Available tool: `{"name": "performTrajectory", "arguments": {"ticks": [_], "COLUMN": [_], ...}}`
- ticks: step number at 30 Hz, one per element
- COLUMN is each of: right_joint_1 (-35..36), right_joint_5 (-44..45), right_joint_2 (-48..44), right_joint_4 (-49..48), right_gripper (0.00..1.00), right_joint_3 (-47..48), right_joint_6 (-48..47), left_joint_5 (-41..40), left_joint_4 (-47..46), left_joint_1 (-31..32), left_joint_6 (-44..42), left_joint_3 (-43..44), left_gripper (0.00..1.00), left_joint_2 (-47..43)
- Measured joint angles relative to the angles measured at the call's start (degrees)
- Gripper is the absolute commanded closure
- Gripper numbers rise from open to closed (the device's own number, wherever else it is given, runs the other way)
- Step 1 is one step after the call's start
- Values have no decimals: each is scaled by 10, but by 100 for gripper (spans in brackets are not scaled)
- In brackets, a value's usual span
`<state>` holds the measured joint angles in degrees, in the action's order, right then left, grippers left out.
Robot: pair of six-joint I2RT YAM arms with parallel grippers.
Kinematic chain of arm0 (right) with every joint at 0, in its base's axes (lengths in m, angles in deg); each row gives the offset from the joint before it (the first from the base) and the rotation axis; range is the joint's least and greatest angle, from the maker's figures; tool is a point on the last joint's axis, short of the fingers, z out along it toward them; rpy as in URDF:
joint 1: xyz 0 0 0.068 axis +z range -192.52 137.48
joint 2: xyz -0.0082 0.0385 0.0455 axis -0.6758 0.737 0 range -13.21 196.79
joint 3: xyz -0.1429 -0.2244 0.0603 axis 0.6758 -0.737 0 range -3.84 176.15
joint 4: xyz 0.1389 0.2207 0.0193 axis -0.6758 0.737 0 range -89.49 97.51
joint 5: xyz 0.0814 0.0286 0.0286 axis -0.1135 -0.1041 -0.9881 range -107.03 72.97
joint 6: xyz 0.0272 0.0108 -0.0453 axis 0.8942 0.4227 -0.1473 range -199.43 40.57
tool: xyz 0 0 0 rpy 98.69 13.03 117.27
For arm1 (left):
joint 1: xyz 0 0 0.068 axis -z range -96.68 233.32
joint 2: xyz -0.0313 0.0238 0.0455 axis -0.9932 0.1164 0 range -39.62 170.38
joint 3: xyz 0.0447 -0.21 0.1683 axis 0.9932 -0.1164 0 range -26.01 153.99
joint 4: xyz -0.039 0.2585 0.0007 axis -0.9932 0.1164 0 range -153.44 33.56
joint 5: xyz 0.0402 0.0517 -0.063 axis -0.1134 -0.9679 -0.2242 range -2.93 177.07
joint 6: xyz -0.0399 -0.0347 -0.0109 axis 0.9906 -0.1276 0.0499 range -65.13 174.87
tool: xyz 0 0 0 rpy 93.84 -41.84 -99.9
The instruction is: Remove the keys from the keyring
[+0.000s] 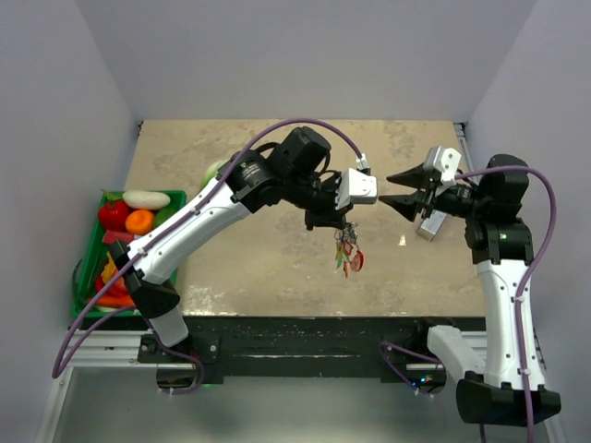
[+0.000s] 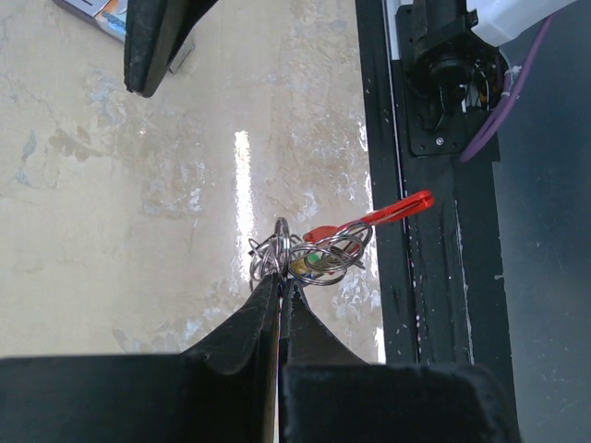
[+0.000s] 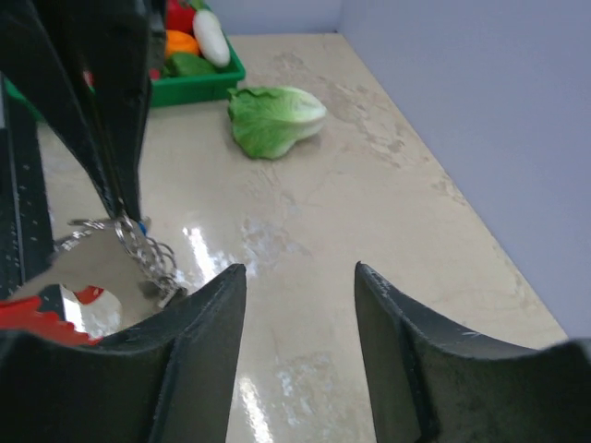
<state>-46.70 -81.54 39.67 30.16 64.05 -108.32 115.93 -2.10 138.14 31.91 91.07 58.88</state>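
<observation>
I take the black rail [image 1: 323,332] at the near edge of the table [image 1: 277,277] as my reference.

The left gripper [image 2: 280,286] is closed completely. In its wrist view the two black fingers [image 2: 249,332] meet at the tips and pinch the keyring [image 2: 277,249], a tangle of thin silvery loops. The keys [image 2: 319,263] hang in the same tangle, just beyond the fingertips. I can see a little green and yellow there, but I cannot count the single keys. The red fob [image 2: 397,208] sticks out of the bunch toward the rail, and in this view its tip reaches over the rail's edge.

In the top view the bunch hangs in the air under the left gripper [image 1: 343,226], above the table, a little on the far side of the rail and about over its middle part. It does not appear to touch the table surface.

The right gripper [image 1: 388,189] is farther from the rail than the bunch, toward the rail's right end. Its jaws stand clearly apart with nothing between them, and they point at the left gripper without touching it. In the right wrist view the gap between the fingers [image 3: 388,332] shows only bare table.

A lettuce [image 3: 277,120] lies far from the rail, at the back left. A green tray [image 1: 81,277] with toy food stands beyond the rail's left end.
</observation>
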Motion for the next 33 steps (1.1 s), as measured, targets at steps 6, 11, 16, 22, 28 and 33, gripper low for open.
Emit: {"name": "performTrajectory", "arguments": {"ticks": [6,11,16,22,28,33], "right_joint_1": [34,102,127,156,173,178], "right_joint_5": [-41,-33,-11,7,26,42], "right_joint_2": [9,6,10,16,16,20], "right_joint_4": [-83,-122,-155,-133,-120,-98], "right_gripper": [53,53,55,57,57,58], "right_joint_3": [2,-10,-37,-46,-54,-56], "right_joint_6": [105,143,167,147,120,96], "left_joint_5": [-6,-8,-8,-8,-8,-8], "left_joint_4": [-5,-8,-9,-9,-9,-9], "left_joint_1": [-8,-8,-8,-8,-8,-8], "left_joint_6": [12,14,15,15,16,16], "left_joint_3": [-4,-4,-4,-4,-4,-4], "left_gripper": [100,100,100,100,100,100], "left_joint_2": [0,0,0,0,1,1]}}
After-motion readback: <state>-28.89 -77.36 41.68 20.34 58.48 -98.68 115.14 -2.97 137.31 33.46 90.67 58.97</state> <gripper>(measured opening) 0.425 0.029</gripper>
